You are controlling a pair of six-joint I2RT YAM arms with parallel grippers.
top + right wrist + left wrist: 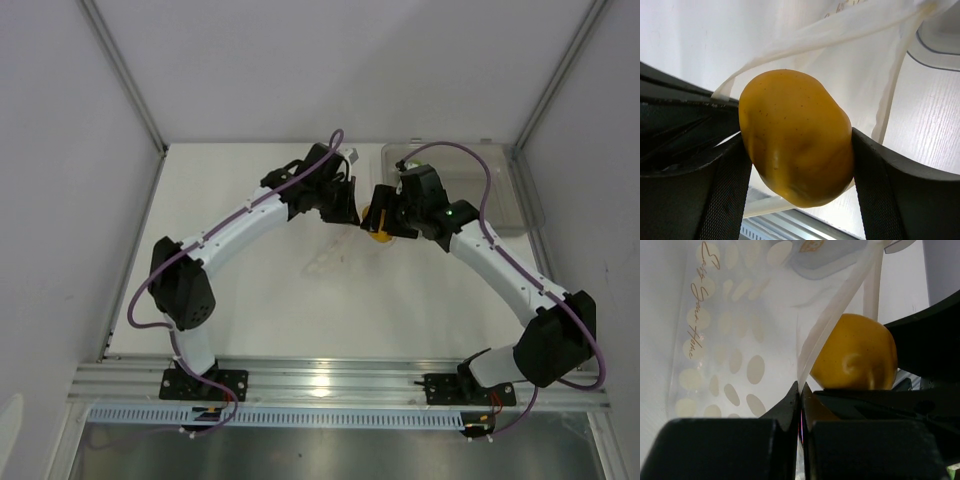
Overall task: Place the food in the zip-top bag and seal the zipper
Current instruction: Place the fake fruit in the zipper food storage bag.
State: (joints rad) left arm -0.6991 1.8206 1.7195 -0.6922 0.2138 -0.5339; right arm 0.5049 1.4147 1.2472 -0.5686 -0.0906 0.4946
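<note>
Two grips: left pincer on zip-top bag (gold script "…Home"), right pincer on orange fruit.

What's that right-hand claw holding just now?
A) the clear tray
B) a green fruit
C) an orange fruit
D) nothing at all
C: the right wrist view shows the orange fruit clamped between the two fingers of the right gripper, while the left gripper pinches an edge of the zip-top bag.
</note>
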